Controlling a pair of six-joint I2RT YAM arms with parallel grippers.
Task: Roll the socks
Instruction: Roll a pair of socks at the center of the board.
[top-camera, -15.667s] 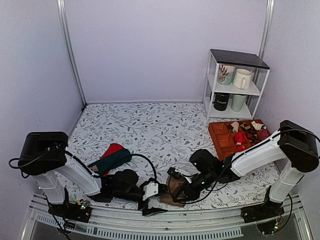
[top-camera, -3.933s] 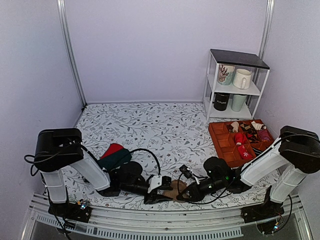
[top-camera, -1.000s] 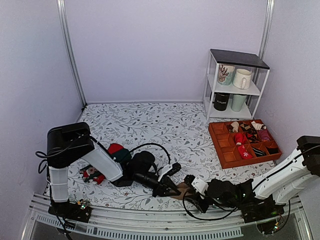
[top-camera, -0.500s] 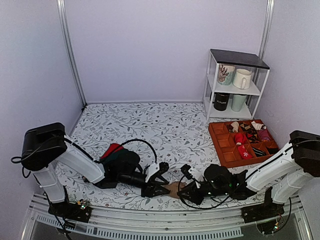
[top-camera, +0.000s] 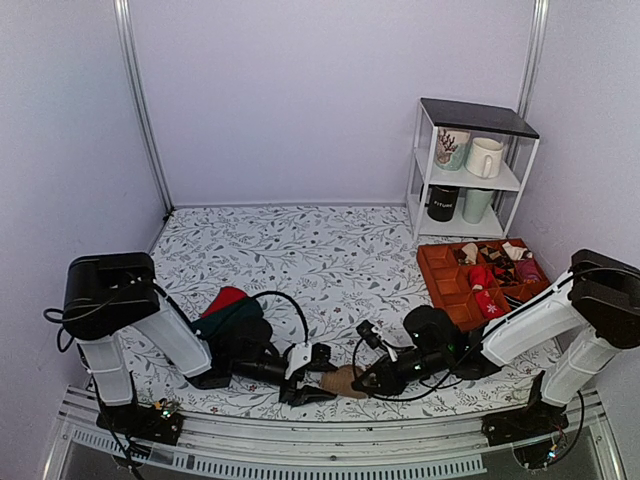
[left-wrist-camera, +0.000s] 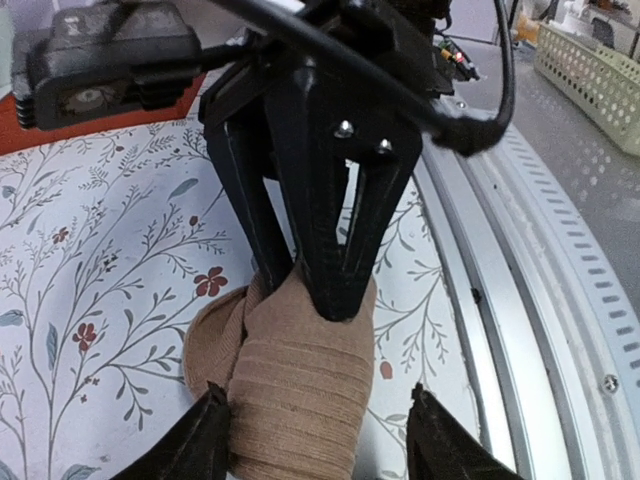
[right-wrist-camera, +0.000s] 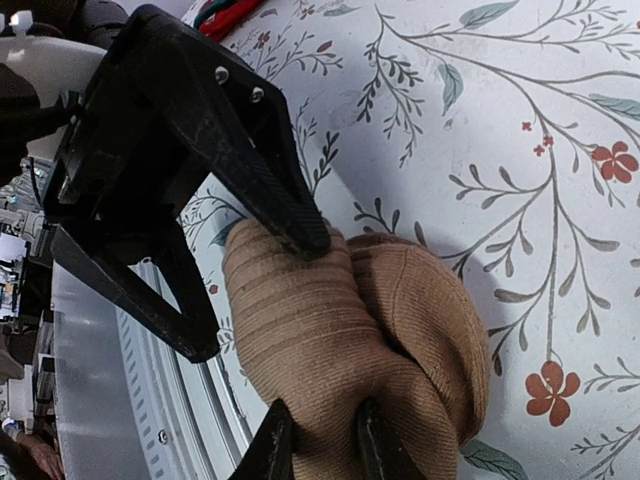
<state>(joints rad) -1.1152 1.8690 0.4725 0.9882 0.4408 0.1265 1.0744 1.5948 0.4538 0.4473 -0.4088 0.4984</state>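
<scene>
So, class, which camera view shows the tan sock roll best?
The right wrist view: the tan sock roll fills the frame, ribbing and folds clear. The left wrist view shows it partly behind the right gripper; the top external view only a small tan patch.

Top view looks down from high behind, wide. Wrist views face each other close-up, sharing the tan-brown knit sock roll (left-wrist-camera: 290, 400).

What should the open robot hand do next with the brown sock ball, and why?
Probably the left gripper should close on the socks. Its jaws stand open on either side of the roll, so it is not gripping anything, while the right gripper is pinched shut on the fabric.
</scene>
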